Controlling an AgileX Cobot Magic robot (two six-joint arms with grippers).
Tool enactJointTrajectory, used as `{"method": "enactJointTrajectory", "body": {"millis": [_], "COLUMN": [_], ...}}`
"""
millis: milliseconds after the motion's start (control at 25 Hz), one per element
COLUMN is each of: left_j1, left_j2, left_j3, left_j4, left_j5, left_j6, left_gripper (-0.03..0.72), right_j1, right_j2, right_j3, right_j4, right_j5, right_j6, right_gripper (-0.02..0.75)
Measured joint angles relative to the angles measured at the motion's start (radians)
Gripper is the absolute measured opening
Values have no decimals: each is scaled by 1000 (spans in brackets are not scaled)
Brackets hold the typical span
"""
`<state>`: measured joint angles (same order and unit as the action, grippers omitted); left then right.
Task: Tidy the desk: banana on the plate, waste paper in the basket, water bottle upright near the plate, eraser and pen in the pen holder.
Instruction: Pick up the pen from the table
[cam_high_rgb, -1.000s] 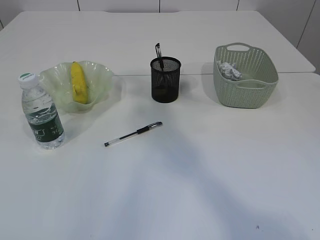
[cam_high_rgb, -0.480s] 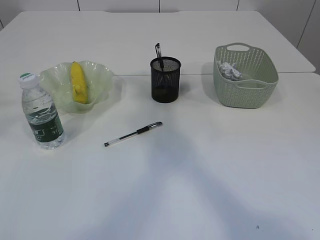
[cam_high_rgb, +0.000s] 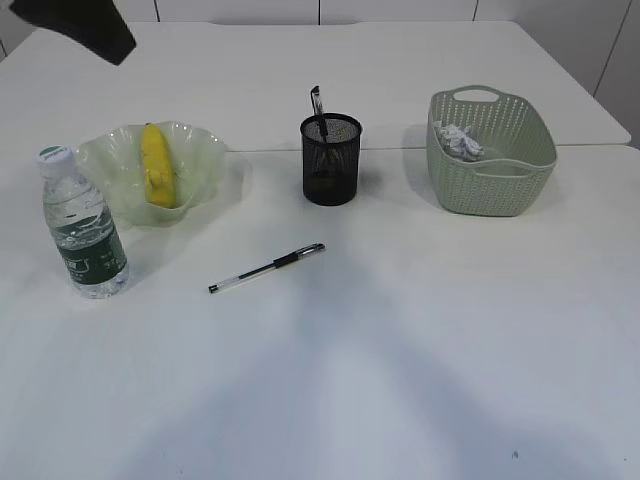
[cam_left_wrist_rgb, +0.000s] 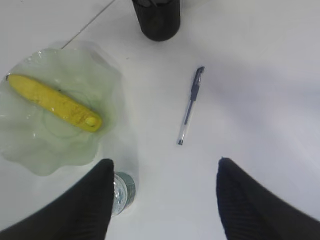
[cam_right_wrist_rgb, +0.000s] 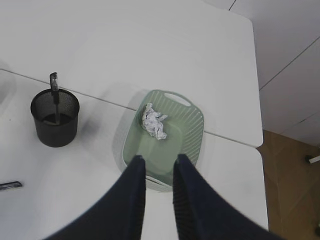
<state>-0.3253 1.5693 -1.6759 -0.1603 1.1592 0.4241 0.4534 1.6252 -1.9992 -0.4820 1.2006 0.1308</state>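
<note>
Newly swung into view at ten o'clock, left gripper (cam_left_wrist_rgb: 165, 200) hovers, jaws apart and empty, right gripper (cam_right_wrist_rgb: 159, 172) nearly closed, empty; light, slippery pen (cam_high_rgb: 267, 268) best pinched mid-barrel.

Black mesh pen holder (cam_high_rgb: 331, 160), crumpled waste paper (cam_high_rgb: 462, 141), perforated plastic basket (cam_high_rgb: 490, 172).

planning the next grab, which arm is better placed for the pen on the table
Left, probably. Its end effector hangs open above the table with the pen lying just ahead between its fingers. The right end effector, nearly closed, hangs over the basket, with the pen at its view's far edge.
</note>
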Motion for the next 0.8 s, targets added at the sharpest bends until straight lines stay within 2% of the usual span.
{"method": "enactJointTrajectory", "body": {"millis": [320, 800], "left_j1": [0, 0], "left_j2": [101, 289], "left_j3": [-25, -236], "left_j4": [-20, -59], "left_j5": [59, 82], "left_j6": [66, 90], "left_gripper": [456, 454], "right_j1": [0, 0], "right_j2": [0, 0], "right_j3": [0, 0], "right_j4": [3, 5], "right_j5": [32, 57], "right_j6": [-15, -26], "right_gripper": [147, 147]}}
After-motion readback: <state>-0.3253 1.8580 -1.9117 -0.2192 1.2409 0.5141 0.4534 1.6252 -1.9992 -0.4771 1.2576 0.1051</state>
